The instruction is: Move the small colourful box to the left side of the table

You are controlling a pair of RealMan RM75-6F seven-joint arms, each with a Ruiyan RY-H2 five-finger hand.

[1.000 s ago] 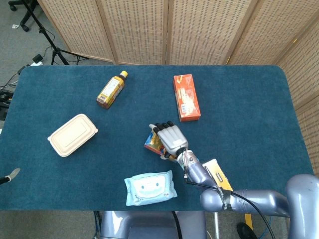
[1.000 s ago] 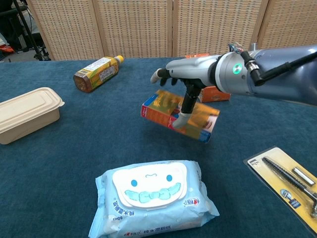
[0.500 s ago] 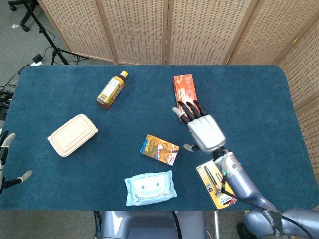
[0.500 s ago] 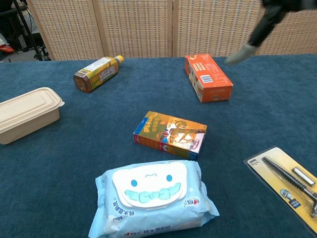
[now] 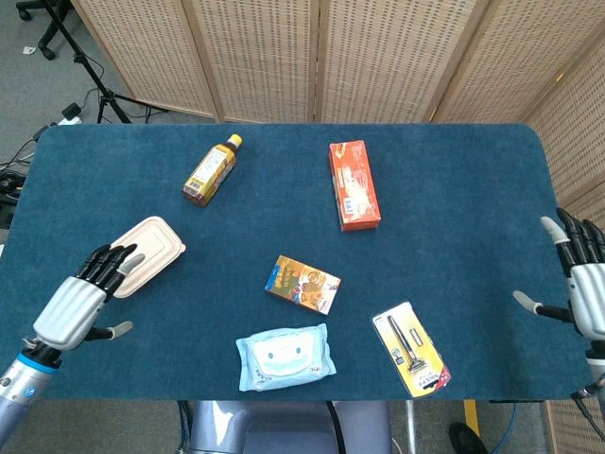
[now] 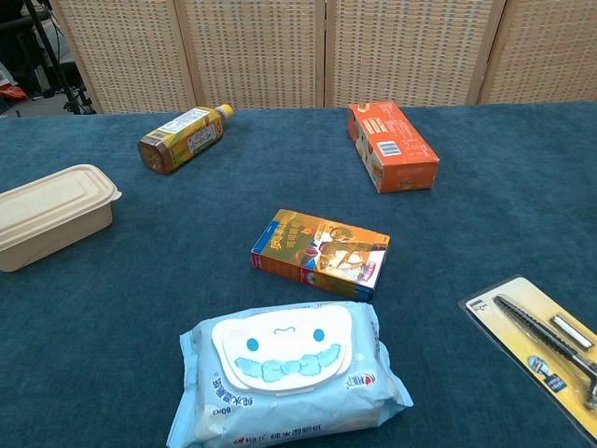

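Note:
The small colourful box lies flat near the middle of the blue table; the chest view shows the box just behind the wipes pack. My left hand hovers at the table's left front edge, fingers spread, holding nothing, next to the beige container. My right hand is off the table's right edge, fingers apart and empty. Neither hand touches the box, and neither shows in the chest view.
A beige lidded container sits at the left. A tea bottle lies at the back left, an orange carton at the back. A wipes pack and a carded razor lie along the front edge.
My right hand let go of the box, which now lies on the table, and withdrew past the right edge. My left hand moved in at the left front edge.

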